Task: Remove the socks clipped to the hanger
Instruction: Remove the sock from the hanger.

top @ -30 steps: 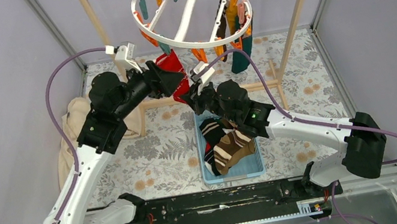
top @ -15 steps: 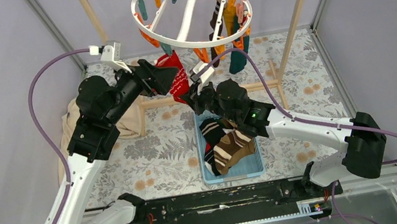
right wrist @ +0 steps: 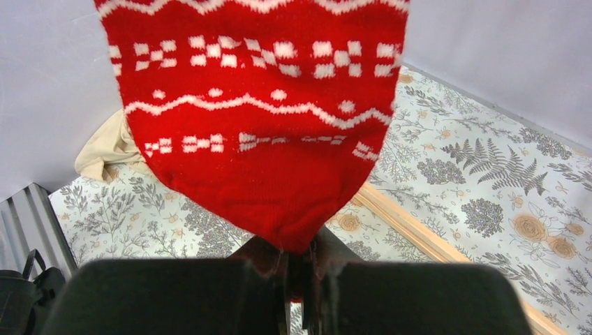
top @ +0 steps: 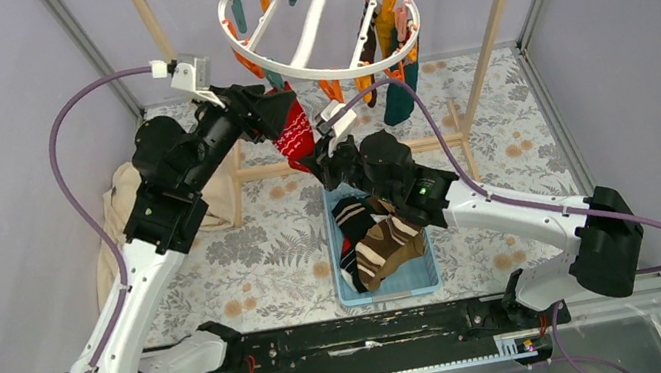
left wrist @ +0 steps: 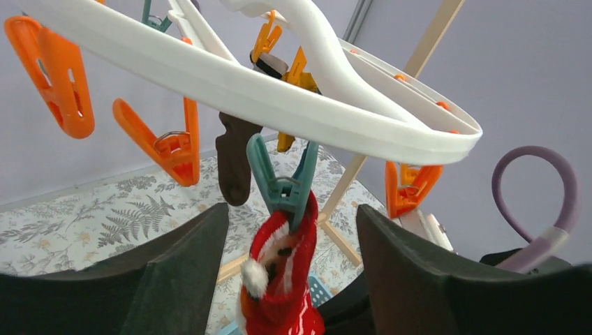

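The white round hanger hangs from the rack's rail, with a red patterned sock pinched in a teal clip at its near rim. My left gripper is open, its dark fingers flanking the clip and the sock's cuff without touching them. My right gripper is shut on the toe of the red sock, below the hanger. Several more socks hang clipped on the ring's right side. A brown sock dangles behind the teal clip.
A blue basket below the right arm holds several striped socks. A beige cloth lies at the left. The wooden rack frame stands around the hanger, and orange clips hang free.
My left gripper drew back to the left, then came up and right so its fingers flank the teal clip. Its jaws widened, then narrowed slightly. The right gripper stayed shut on the sock.
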Action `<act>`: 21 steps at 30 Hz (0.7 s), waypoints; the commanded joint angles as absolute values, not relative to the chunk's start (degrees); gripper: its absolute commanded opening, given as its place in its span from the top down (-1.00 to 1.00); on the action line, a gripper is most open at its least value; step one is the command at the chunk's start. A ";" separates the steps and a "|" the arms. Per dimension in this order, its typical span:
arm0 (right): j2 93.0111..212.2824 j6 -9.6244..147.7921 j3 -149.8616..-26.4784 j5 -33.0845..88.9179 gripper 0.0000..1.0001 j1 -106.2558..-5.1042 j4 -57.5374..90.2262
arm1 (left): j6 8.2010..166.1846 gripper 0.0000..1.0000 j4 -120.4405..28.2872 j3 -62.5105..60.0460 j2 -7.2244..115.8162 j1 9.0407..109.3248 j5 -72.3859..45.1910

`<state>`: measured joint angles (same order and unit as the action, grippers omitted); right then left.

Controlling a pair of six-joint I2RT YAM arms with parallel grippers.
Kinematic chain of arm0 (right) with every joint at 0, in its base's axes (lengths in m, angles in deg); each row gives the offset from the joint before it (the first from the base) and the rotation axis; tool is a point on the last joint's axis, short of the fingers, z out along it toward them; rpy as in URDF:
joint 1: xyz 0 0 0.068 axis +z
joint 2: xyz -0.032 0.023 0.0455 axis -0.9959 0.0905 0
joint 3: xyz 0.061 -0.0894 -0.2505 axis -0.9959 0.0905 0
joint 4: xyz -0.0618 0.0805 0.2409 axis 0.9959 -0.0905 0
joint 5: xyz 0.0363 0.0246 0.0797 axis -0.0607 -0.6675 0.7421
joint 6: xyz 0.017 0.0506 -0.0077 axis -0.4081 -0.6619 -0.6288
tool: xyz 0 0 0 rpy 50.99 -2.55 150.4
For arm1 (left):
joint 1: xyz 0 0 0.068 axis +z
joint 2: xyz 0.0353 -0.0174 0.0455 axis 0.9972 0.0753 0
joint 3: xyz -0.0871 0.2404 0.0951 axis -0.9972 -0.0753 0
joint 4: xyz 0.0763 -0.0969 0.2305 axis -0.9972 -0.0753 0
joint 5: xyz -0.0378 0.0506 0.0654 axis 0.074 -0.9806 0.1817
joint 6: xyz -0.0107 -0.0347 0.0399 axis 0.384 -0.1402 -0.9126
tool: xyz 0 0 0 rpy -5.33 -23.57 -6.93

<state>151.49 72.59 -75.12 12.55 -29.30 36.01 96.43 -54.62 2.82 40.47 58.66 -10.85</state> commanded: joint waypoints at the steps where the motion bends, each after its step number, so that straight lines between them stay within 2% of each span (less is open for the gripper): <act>1: 151.20 72.27 -78.04 13.28 1.00 -28.91 37.81 | 92.50 -0.39 -48.77 5.96 42.44 58.67 -10.98; 8: 150.90 72.64 -77.67 13.17 1.00 -28.91 37.53 | 93.10 0.11 -46.54 7.00 44.29 61.06 -8.02; 14: 150.85 72.69 -77.53 13.27 1.00 -28.92 37.40 | 93.95 0.10 -44.78 7.17 44.72 62.27 -7.03; 18: 150.84 72.88 -77.40 13.39 1.00 -28.91 37.26 | 94.77 0.00 -43.30 7.21 45.02 62.56 -6.04; 21: 150.84 72.90 -77.40 13.37 1.00 -28.92 37.17 | 95.48 0.00 -42.31 7.17 45.49 62.57 -5.39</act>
<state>151.51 72.61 -75.28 12.86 -29.30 35.44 94.40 -47.71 5.47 44.95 62.13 -7.20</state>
